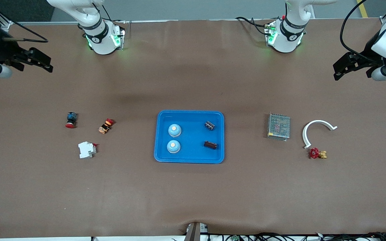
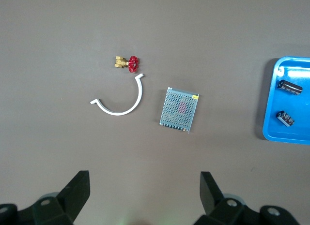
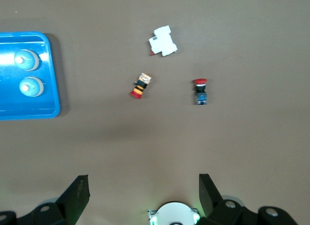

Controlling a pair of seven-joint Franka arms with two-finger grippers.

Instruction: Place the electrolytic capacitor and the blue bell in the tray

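Front view: the tray (image 1: 189, 136) sits mid-tabletop with two bells (image 1: 174, 130) at its 9 o'clock side and two capacitors (image 1: 209, 126) at its 3 o'clock side. Both arms are raised over the tabletop's ends.
Left wrist view: left gripper (image 2: 144, 193), fingers spread, empty, above a mesh box (image 2: 179, 109).
Right wrist view: right gripper (image 3: 144, 193), fingers spread, empty, above bare tabletop

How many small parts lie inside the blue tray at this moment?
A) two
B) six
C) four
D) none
C: the tray holds two blue bells toward the right arm's end and two dark capacitors toward the left arm's end.
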